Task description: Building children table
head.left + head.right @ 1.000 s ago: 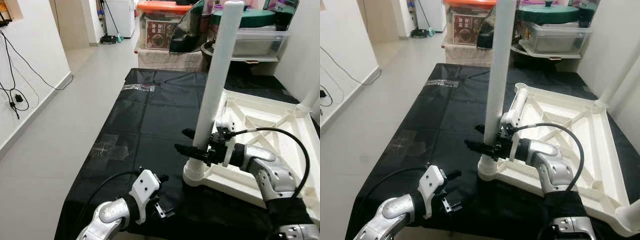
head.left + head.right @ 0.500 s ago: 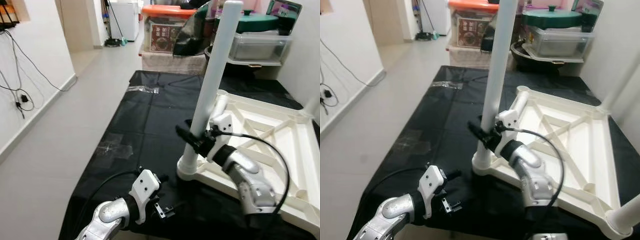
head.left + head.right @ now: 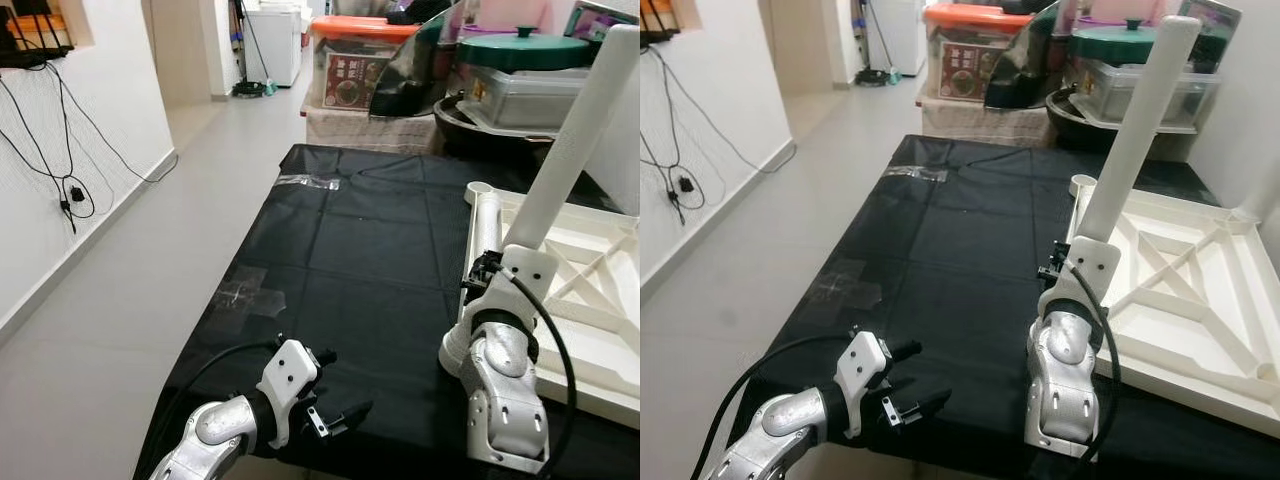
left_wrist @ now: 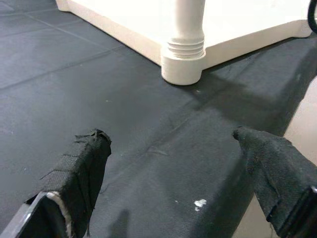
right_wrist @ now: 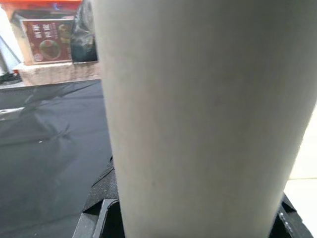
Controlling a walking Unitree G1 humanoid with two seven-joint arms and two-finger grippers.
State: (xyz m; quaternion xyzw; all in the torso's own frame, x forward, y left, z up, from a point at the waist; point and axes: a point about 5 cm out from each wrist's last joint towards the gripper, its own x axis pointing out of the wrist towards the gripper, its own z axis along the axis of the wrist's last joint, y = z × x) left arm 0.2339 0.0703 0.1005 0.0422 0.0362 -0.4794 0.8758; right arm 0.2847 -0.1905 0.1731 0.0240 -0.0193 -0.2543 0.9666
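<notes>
A white children's table top (image 3: 1185, 330) lies upside down on the black cloth (image 3: 370, 250). From its near corner a white table leg (image 3: 572, 140) rises, leaning to the right; its threaded foot (image 4: 183, 49) is seen in the left wrist view. My right arm (image 3: 505, 350) stands in front of that corner, and my right gripper (image 5: 193, 223) is shut on the leg, whose shaft (image 5: 208, 109) sits between the black fingers (image 5: 96, 218). My left gripper (image 3: 335, 420) hovers low at the cloth's front edge, open, fingers (image 4: 84, 168) wide apart with nothing between them.
A second white tube (image 3: 487, 215) lies along the table top's left edge. Storage boxes (image 3: 365, 55) and a green-lidded bin (image 3: 520, 75) crowd the far end. Grey floor (image 3: 130, 270) and a white wall with cables (image 3: 60, 150) run along the left. A tape patch (image 3: 250, 295) marks the cloth.
The camera has shifted left. My right wrist has turned around the leg, its back now toward me, and the leg now leans to the right. The left gripper has stayed put.
</notes>
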